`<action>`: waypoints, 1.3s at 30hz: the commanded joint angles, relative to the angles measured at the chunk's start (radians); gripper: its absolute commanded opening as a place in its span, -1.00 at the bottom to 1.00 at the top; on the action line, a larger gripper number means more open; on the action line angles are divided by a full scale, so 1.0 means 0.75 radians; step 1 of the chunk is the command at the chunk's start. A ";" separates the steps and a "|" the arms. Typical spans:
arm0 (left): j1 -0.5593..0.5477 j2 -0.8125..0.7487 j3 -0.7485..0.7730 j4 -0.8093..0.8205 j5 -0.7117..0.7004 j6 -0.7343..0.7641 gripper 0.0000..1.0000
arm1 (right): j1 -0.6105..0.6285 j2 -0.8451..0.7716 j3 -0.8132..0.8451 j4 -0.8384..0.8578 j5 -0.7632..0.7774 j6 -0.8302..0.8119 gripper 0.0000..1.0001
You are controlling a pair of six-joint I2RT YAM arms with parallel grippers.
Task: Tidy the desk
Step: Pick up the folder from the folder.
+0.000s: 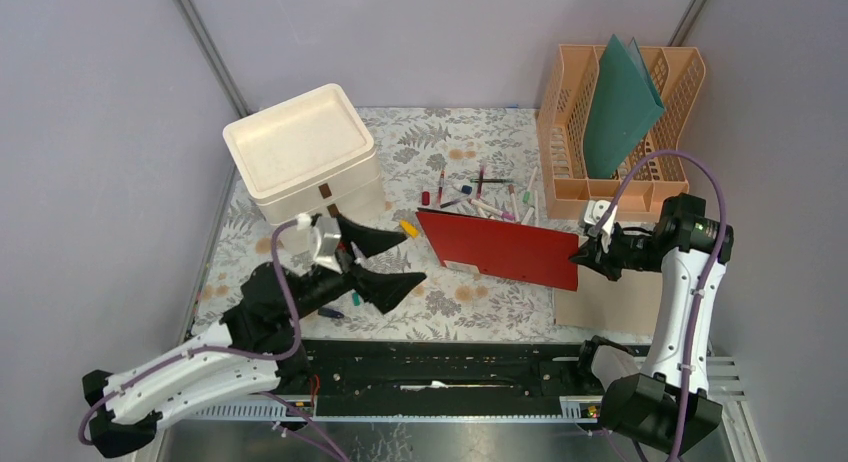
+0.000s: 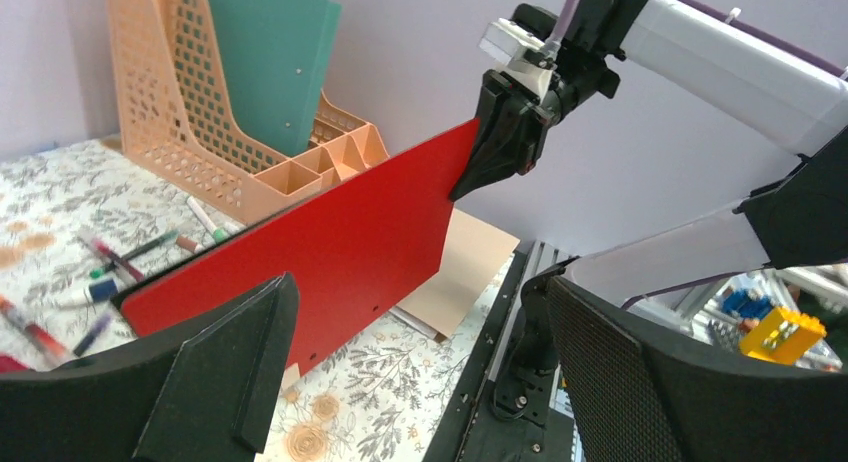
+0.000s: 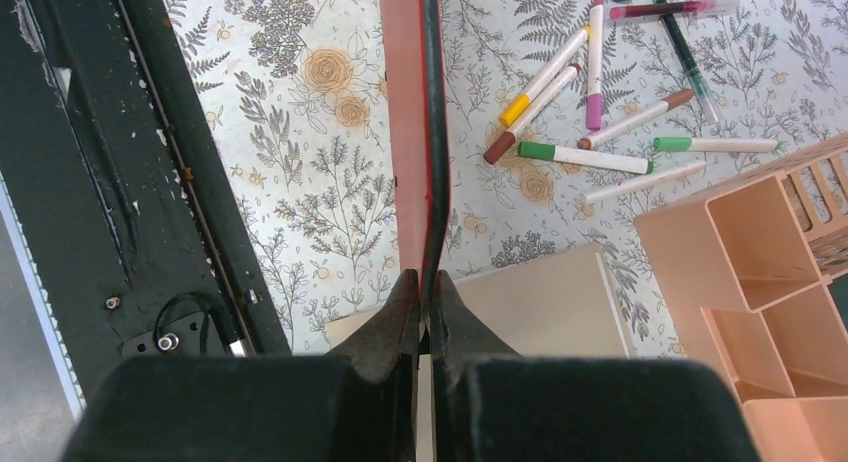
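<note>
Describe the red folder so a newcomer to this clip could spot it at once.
Find the peach file rack at the far right corner of the desk. Just in front of it the red folder stands on edge, one corner pinched in the shut jaws of the right arm. Unlike the teal folder standing in the rack and the tan board lying flat, it is red.

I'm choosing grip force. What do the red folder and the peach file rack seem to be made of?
The red folder: likely thin plastic sheet or coated card, matte; it looks nearly flat though the right gripper pinches only one corner. The peach file rack: rigid moulded plastic, smooth satin; perforated lattice walls and crisp dividers.
</note>
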 commanded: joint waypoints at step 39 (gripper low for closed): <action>-0.012 1.326 1.203 -0.628 0.449 1.232 0.89 | -0.001 -0.060 0.027 -0.036 -0.025 0.039 -1.00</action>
